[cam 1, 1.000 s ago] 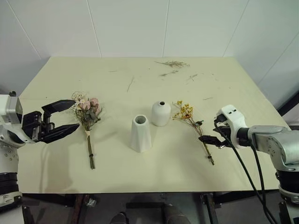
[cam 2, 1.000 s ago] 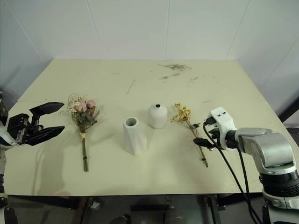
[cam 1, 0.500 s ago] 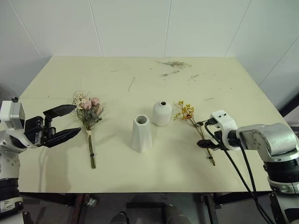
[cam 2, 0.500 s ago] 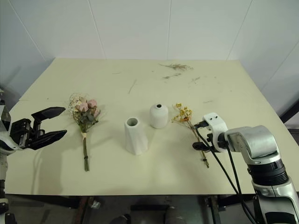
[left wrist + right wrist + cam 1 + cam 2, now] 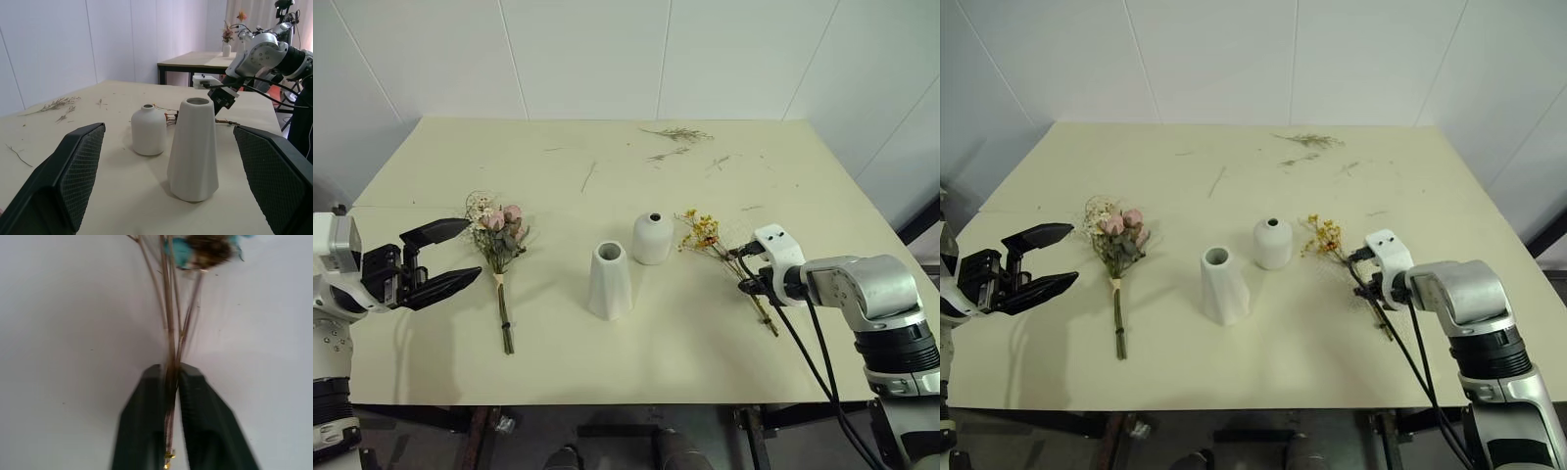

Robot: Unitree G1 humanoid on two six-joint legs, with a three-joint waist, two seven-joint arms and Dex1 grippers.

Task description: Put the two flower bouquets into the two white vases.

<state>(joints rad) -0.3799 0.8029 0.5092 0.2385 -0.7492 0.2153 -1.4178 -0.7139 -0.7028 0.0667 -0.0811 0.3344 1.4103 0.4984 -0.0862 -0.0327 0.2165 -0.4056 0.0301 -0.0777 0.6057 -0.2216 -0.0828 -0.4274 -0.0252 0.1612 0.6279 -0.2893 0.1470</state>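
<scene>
The pink rose bouquet [image 5: 499,240] lies on the table's left side, stem toward the front edge. My left gripper [image 5: 448,257] hovers open just left of it, touching nothing. The taller faceted vase [image 5: 609,280] and the shorter rounded vase [image 5: 652,237] stand upright mid-table, also seen as the faceted vase [image 5: 193,149] and rounded vase [image 5: 148,129] in the left wrist view. The yellow flower spray [image 5: 707,235] lies right of the vases. My right gripper [image 5: 751,285] is shut on its brown stems [image 5: 171,345], low over the table.
Loose dried twigs [image 5: 675,134] are scattered at the far side of the pale table [image 5: 626,186]. A white wall runs behind it. Another table with a vase of flowers [image 5: 226,41] stands far off in the left wrist view.
My right gripper moved in along the spray's stems and closed on them; the stem's end has shifted right. The left gripper stayed put and open.
</scene>
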